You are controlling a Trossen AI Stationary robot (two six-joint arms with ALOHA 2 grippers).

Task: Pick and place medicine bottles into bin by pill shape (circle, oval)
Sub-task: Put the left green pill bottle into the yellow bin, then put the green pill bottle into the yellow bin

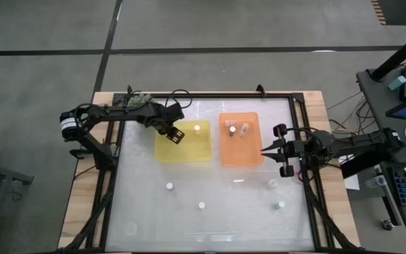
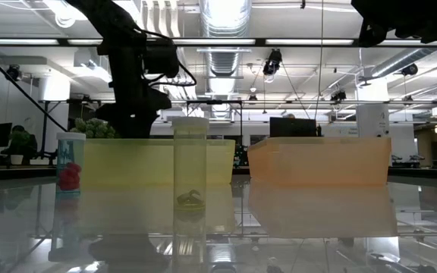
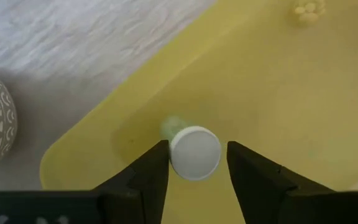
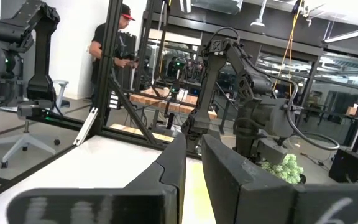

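Two trays sit side by side on the clear surface (image 1: 146, 204): a yellow tray (image 1: 183, 140) and an orange tray (image 1: 240, 140) just to its right. The left end effector (image 1: 175, 135) hangs over the yellow tray's left part. In the left wrist view its fingers (image 3: 151, 180) stand on either side of a white-capped bottle (image 3: 194, 152) resting on the tray floor, with a slim gap showing on each side of the cap, so the grip looks released. Another bottle (image 1: 197, 128) stands near the yellow tray's far edge. The orange tray holds a small group of bottles (image 1: 238, 129) in its far half. Four more bottles stand loose on the surface nearer the front, at (image 1: 169, 186), (image 1: 201, 205), (image 1: 272, 183) and (image 1: 280, 206). The right end effector (image 1: 266, 150) waits at the orange tray's right edge, its fingers clenched on nothing. In the right wrist view a person (image 4: 112, 50) stands in the room behind.
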